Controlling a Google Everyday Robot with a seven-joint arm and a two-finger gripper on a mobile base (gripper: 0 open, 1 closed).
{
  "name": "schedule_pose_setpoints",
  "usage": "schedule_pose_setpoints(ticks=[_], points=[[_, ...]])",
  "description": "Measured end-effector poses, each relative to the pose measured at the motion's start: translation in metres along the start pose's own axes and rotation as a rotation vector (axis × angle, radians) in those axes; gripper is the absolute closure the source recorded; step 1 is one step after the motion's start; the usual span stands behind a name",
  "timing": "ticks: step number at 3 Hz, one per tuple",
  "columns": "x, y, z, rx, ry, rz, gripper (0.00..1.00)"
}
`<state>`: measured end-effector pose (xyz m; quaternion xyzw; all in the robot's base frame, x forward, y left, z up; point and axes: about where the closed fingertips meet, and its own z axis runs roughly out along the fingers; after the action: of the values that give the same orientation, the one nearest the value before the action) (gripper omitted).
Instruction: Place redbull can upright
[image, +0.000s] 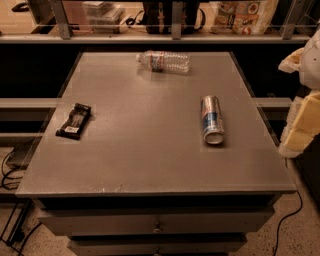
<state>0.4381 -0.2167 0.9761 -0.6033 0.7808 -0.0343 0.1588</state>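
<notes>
The redbull can lies on its side on the grey table, right of the middle. Its length runs front to back and one silver rimmed end faces the table's near edge. It is silver and blue with small red marks. My gripper shows only partly at the right edge of the view, as white and pale yellow parts. It is beyond the table's right side and apart from the can, holding nothing that I can see.
A clear plastic water bottle lies on its side near the table's far edge. A flat black packet lies at the left edge. Drawers sit below the tabletop. A shelf with bags runs behind. Cables lie on the floor.
</notes>
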Motion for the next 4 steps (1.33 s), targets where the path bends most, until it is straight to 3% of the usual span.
schedule_pose_setpoints(ticks=[2, 3, 4], points=[[0.001, -0.004, 0.001, 0.007, 0.007, 0.021, 0.0], [0.002, -0.015, 0.017, -0.02, -0.015, 0.142, 0.0], [-0.001, -0.024, 0.041, -0.072, -0.031, 0.331, 0.0]])
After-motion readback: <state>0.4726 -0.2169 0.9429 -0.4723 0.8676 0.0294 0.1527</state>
